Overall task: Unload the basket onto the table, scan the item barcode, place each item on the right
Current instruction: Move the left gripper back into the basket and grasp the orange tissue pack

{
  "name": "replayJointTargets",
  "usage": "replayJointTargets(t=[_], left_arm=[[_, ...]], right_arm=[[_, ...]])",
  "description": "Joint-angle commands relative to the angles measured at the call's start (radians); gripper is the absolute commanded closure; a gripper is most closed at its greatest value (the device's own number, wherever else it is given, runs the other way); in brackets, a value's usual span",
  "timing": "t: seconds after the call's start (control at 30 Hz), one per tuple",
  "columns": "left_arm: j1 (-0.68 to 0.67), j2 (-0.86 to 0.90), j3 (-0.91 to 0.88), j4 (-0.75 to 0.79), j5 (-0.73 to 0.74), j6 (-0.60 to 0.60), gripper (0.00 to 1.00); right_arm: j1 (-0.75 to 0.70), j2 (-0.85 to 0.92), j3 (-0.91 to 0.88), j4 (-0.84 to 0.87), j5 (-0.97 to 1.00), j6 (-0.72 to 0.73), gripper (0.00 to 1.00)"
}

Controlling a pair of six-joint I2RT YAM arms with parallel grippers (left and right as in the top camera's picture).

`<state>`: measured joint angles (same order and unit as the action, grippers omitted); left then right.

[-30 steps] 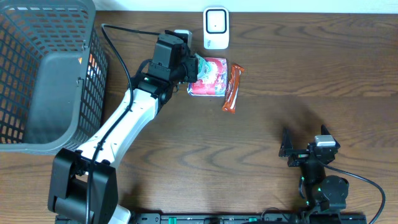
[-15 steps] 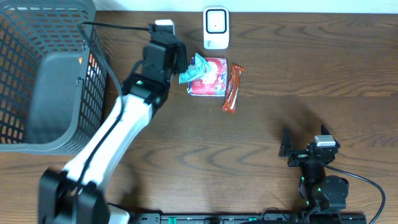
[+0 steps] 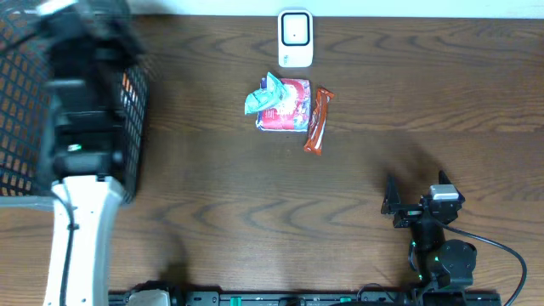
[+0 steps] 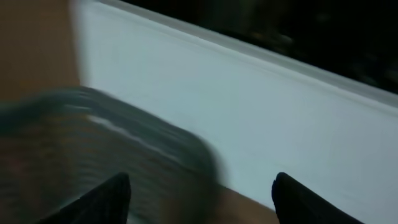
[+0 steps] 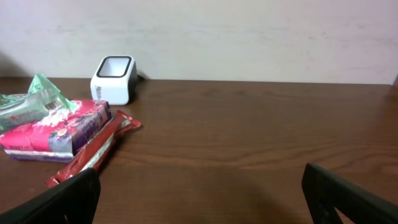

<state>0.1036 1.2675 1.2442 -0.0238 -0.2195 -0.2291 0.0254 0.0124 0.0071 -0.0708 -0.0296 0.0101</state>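
Three items lie together on the table below the white barcode scanner [image 3: 295,38]: a green packet [image 3: 265,93] resting on a pink-red pack [image 3: 287,108], with an orange-red bar [image 3: 317,121] on the right. The right wrist view shows the scanner [image 5: 114,79], green packet [image 5: 31,99], pink pack [image 5: 59,130] and bar [image 5: 93,149]. My left arm [image 3: 81,127] is blurred over the basket [image 3: 25,102], far from the items. The left gripper [image 4: 202,199] is open and holds nothing. My right gripper [image 3: 393,204] rests open at the front right.
The grey plastic basket takes up the table's back left corner, and its rim [image 4: 124,118] shows blurred in the left wrist view before a white wall. The right arm's base [image 3: 442,259] sits at the front edge.
My left gripper opened and drew off the green packet, leaving it on the pink pack, then swung far left over the basket. The right arm has not moved.
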Motion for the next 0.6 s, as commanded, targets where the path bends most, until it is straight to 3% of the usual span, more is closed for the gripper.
replayJointTargets(t=[0.0, 0.17, 0.37, 0.47, 0.57], left_arm=[[0.128, -0.022, 0.011, -0.017, -0.017, 0.010, 0.27], [0.301, -0.014, 0.011, -0.117, 0.106, 0.011, 0.27], [0.449, 0.009, 0.011, -0.183, 0.487, 0.010, 0.26], [0.470, 0.042, 0.011, -0.181, 0.602, 0.010, 0.02], [0.470, 0.083, 0.011, -0.183, 0.604, 0.011, 0.02]], right_arm=[[-0.001, -0.005, -0.002, -0.004, 0.001, -0.011, 0.01], [-0.001, -0.005, -0.002, -0.004, 0.001, -0.011, 0.01], [-0.001, -0.005, -0.002, -0.004, 0.001, -0.011, 0.01], [-0.001, -0.005, -0.002, -0.004, 0.001, -0.011, 0.01], [-0.001, -0.005, -0.002, -0.004, 0.001, -0.011, 0.01]])
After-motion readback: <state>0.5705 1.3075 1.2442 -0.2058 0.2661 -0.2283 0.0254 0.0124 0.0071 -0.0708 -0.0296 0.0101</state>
